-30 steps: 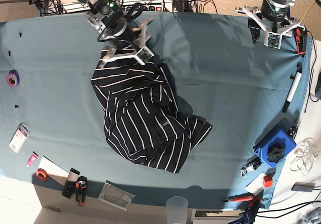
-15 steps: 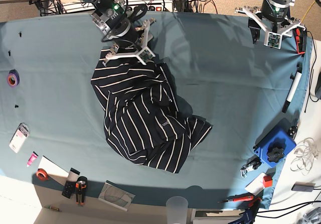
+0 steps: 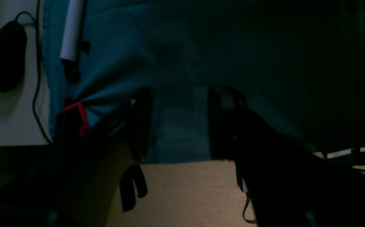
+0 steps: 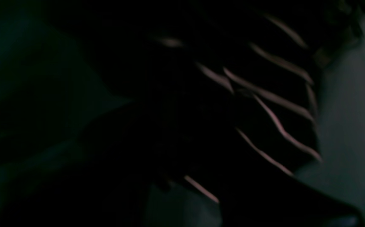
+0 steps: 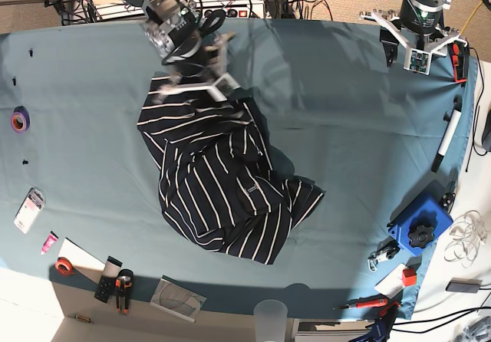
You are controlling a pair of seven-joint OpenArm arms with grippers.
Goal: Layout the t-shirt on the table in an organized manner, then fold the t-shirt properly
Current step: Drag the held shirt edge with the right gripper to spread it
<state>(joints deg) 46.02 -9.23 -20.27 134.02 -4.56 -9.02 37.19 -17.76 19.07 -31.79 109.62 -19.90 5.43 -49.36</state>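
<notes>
beyond the crumpled t-shirt, where blue case and marker lie, left fingers spread, right unclear.

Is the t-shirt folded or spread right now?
Neither: the t-shirt lies bunched, its white stripes running in different directions across rumpled folds.

In the base view the right gripper is smeared by blur, and whatever part of the t-shirt lies beneath that pincer is hidden by it. The right wrist view is so dark that the cloth between the pincer's fingers can't be made out, and the stripes above them blur. Over by the left pincer, its own fingers are blurred, and the picture's edge cuts off the white pen beyond them.
</notes>
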